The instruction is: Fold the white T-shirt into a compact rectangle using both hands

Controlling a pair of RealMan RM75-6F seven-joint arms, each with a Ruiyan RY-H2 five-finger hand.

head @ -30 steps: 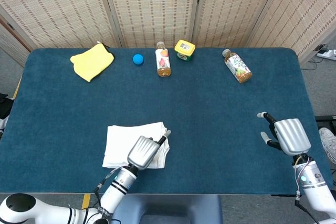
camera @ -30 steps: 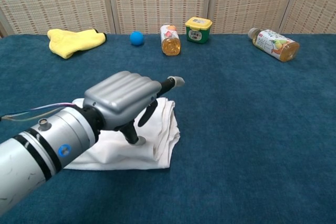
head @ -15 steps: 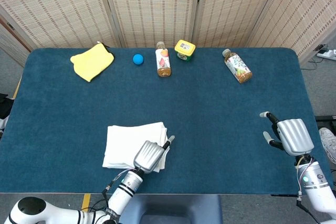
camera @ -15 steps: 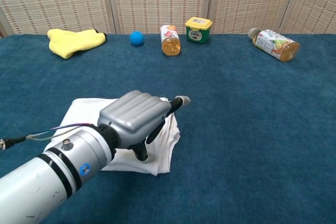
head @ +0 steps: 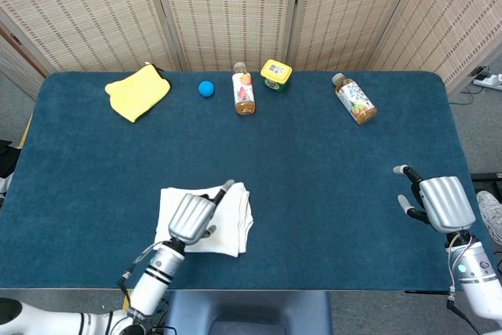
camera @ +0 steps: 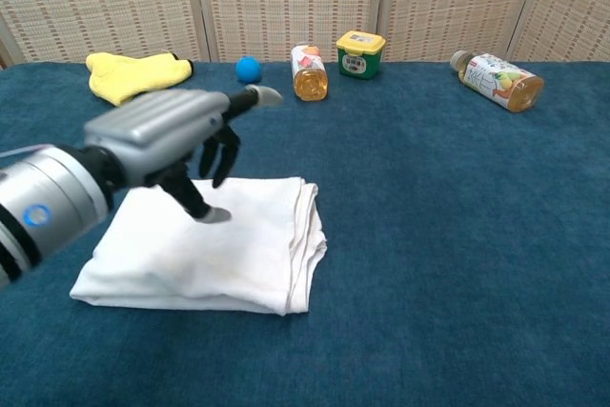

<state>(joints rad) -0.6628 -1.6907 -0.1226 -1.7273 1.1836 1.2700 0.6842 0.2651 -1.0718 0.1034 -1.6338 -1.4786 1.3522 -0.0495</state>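
Note:
The white T-shirt (head: 234,223) (camera: 238,245) lies folded into a rectangle near the front edge of the blue table (head: 314,162), its layered fold edge on the right. My left hand (head: 194,218) (camera: 172,131) hovers over the shirt's left middle with fingers apart and nothing in them. One finger points outward, and the thumb tip reaches down close to the cloth. My right hand (head: 439,202) stays far off at the table's right front, fingers apart and empty. It does not show in the chest view.
Along the back edge sit a yellow cloth (head: 138,90), a blue ball (head: 206,89), a juice bottle (head: 244,92) lying with its base toward me, a green and yellow jar (head: 276,73) and a bottle lying down (head: 354,100). Woven screens stand behind the table.
My left hand has moved slightly left from the shirt's right edge. The shirt has not shifted. My right hand drifted slightly right.

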